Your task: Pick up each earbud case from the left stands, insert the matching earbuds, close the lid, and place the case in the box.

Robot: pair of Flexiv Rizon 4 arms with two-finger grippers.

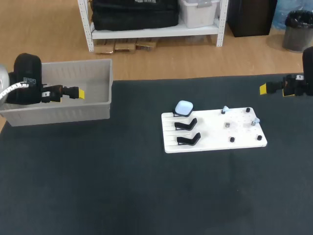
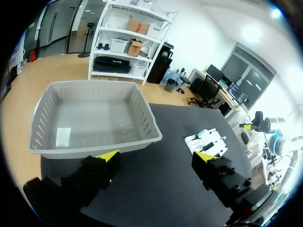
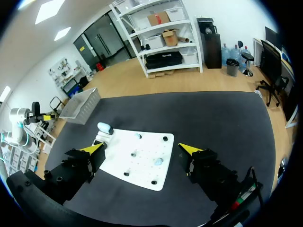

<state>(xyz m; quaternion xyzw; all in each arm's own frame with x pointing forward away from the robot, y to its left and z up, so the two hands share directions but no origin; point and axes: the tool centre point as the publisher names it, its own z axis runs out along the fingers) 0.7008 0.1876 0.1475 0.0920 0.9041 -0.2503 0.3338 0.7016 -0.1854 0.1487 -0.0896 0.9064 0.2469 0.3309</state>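
Note:
A pale blue earbud case (image 1: 184, 107) sits closed on the rearmost of three black stands at the left end of a white board (image 1: 215, 129). The two nearer stands (image 1: 187, 132) are bare. Small pale blue earbuds (image 1: 225, 109) (image 1: 256, 120) rest on pegs on the board's right half. My left gripper (image 1: 80, 93) hangs open over the grey box (image 1: 108, 73), holding nothing. My right gripper (image 1: 263, 88) is open beyond the board's far right corner. From the right wrist, the case (image 3: 104, 127) and board (image 3: 137, 161) lie ahead of the open gripper (image 3: 142, 148).
The box's rim (image 2: 142, 109) lies just ahead of my left gripper (image 2: 158, 156), its floor bare except for a label. The board (image 2: 208, 142) is far off beyond the right finger. Dark cloth covers the table (image 1: 98, 186).

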